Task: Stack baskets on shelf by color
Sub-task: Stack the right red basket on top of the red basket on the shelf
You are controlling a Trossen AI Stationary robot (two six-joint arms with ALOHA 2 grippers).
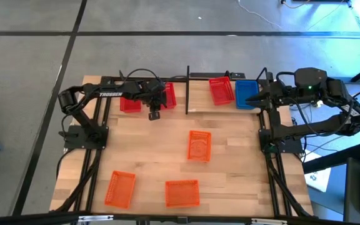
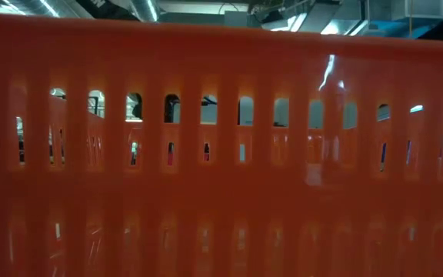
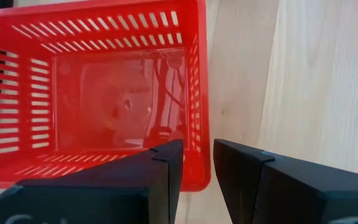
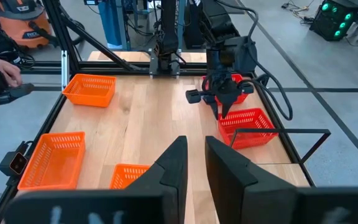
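The table (image 1: 230,150) is pale wood in narrow glued strips, smooth with a soft sheen, framed by thin matt black metal rails. The red basket (image 3: 98,93) is glossy moulded plastic with slotted walls and a shiny, reflective floor. Beside it the shelf (image 3: 328,81) board is light wood with fine grain, matt. The left tool (image 3: 196,168) has matt black fingers that look like hard plastic. At lower centre of the high view an orange basket (image 1: 182,193) is the same slotted plastic; up close its wall (image 2: 221,200) is smooth and glossy.
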